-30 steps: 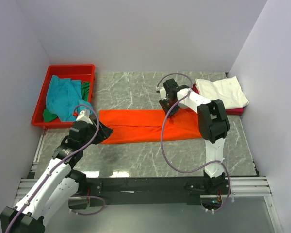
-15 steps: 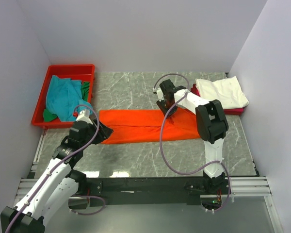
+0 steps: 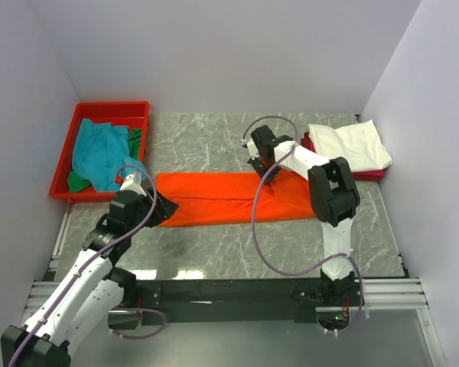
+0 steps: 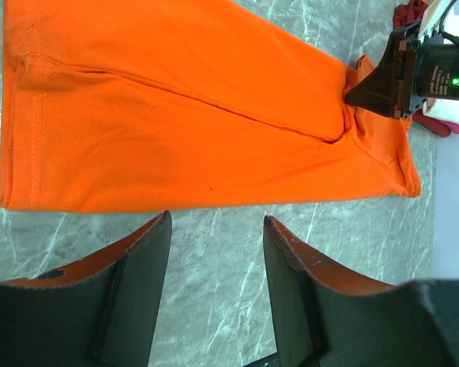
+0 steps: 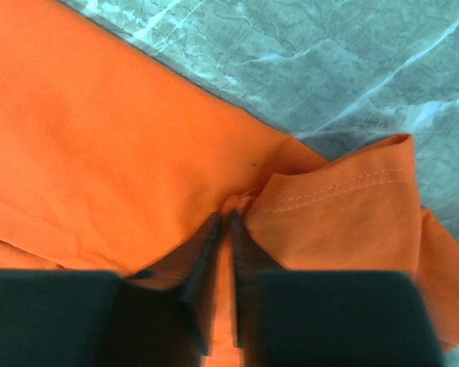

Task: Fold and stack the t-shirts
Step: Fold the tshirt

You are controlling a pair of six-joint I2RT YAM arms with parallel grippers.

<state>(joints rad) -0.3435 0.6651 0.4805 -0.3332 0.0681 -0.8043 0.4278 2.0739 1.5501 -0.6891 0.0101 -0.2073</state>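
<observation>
The bright orange t-shirt (image 3: 222, 197) lies folded into a long strip across the middle of the table; it also shows in the left wrist view (image 4: 176, 130) and the right wrist view (image 5: 99, 153). My right gripper (image 3: 266, 171) is shut on a pinch of the orange cloth at its far edge near the sleeve (image 5: 223, 222), where the fabric bunches. My left gripper (image 3: 168, 208) is open and empty (image 4: 216, 222), just off the shirt's left end over bare table. A teal t-shirt (image 3: 99, 153) and a green one (image 3: 135, 140) lie in the red tray. A white t-shirt (image 3: 350, 144) lies on a magenta-red one (image 3: 370, 175).
The red plastic tray (image 3: 65, 157) stands at the back left against the wall. The white-on-magenta stack sits at the back right by the right wall. Grey marble table (image 3: 229, 245) shows in front of the orange shirt.
My right gripper has shifted slightly left along the orange shirt's far edge, holding the cloth. The left arm has not moved.
</observation>
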